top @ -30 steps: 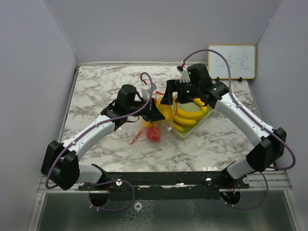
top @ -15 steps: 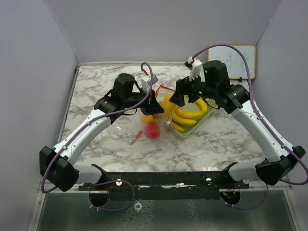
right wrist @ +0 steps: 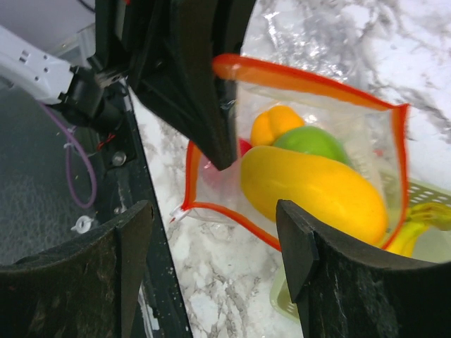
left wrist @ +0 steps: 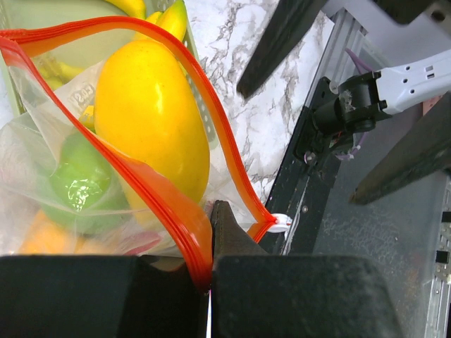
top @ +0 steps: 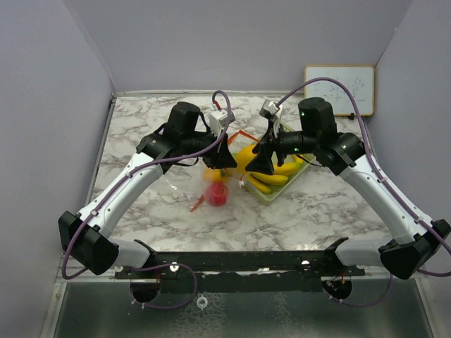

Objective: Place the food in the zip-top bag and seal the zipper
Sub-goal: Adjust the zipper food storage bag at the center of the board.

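Left wrist view: my left jaws are pinched shut on the orange zipper rim (left wrist: 173,215) of the clear bag (left wrist: 42,141), the strip running down between them at 6 o'clock. A white slider (left wrist: 280,222) sits on the rim, just off at their 2 o'clock. The bag's mouth gapes open. Inside lie a big yellow fruit (left wrist: 151,120), a green apple (left wrist: 81,186) at its 8 o'clock, and an orange (left wrist: 39,239) lower again. My right jaws stand wide with nothing between them, facing that open mouth in the right wrist view. There a red fruit (right wrist: 244,146) peeps out at 9 o'clock of the yellow one. Seen from the top external view, the bag rests near the middle of the bench (top: 317,211), with the red fruit at its 6 o'clock end. Bananas (top: 271,177) lie in the green tray (top: 276,194) at 3 o'clock of the bag. Whether tray and bag touch I cannot tell.
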